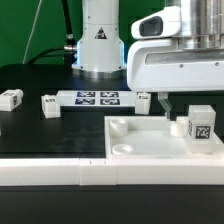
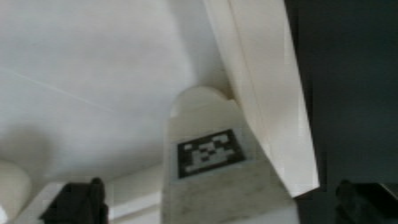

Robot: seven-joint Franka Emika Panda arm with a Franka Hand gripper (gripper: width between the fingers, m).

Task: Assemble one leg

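A small chunky white plastic leg [image 1: 201, 127] with a black-and-white square marker tag on its facing side is seen standing upright on the large white square panel [image 1: 135, 148], at that panel's corner toward the exterior view's right, next to a round corner socket. In the wrist view the same leg [image 2: 228, 165] rises as a tall white block with its tag showing, set between the two dark fingertips [image 2: 75, 201], which stand wide apart on either side without touching it. The two-finger gripper [image 1: 165, 101] hangs just above the panel, over the leg with a finger on either side of it, and nothing is held in it. Two more small white tagged blocks [image 1: 12, 99] [image 1: 49, 105] lie well apart from the panel on the black table [image 1: 50, 135], toward the exterior view's left. The marker board [image 1: 97, 98] lies flat behind them, before the white arm base [image 1: 98, 45].
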